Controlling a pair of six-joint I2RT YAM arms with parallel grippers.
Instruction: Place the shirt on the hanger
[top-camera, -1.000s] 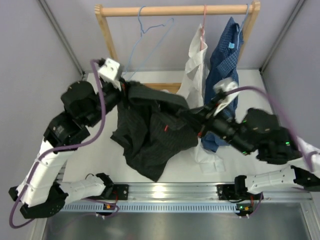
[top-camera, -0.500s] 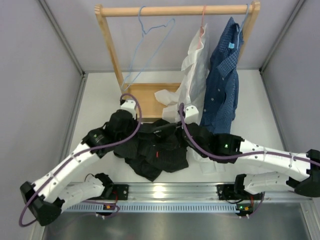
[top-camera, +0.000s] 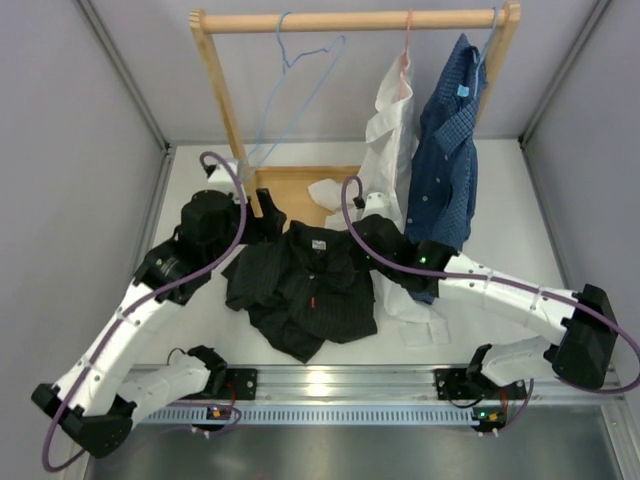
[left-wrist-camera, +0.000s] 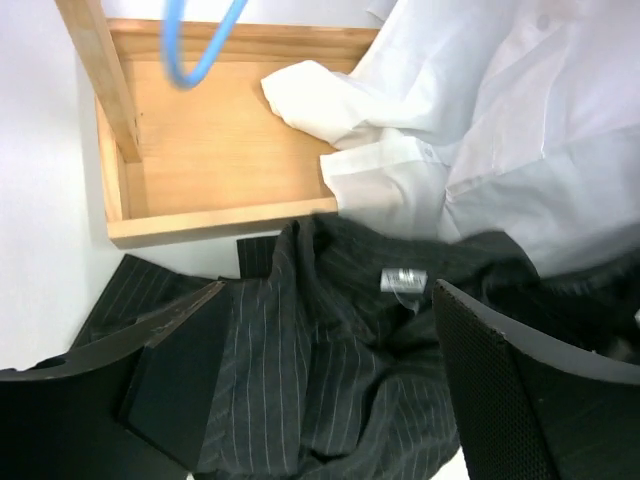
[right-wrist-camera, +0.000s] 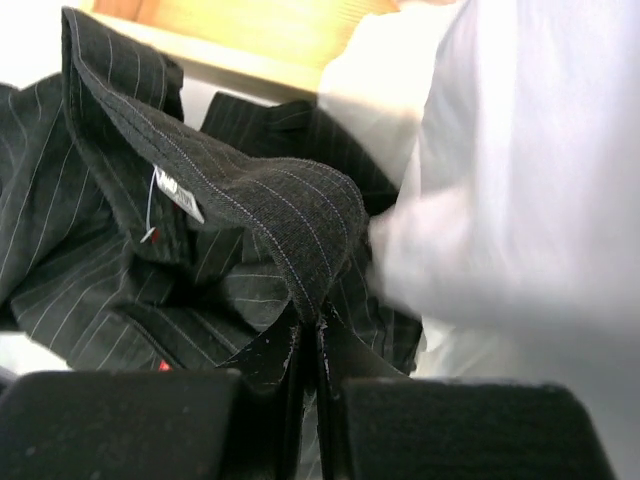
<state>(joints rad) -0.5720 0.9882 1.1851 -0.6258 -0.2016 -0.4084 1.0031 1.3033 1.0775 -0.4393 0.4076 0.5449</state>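
The shirt (top-camera: 305, 290) lay crumpled on the tabletop (top-camera: 510, 200); the hanger (top-camera: 284, 45) hung bare. The right claw (right-wrist-camera: 318, 338) gripped its collar; the left claw (left-wrist-camera: 328, 305) stood released.

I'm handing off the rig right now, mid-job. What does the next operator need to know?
Left gripper: open, holding nothing, above the shirt near its neck label.
Right gripper: shut on a fold of the shirt by the collar.
Shirt: crumpled on the table.
Hanger: bare, hooked on the rail.
Done: shirt gripped.
Left: get the shirt onto the hanger.
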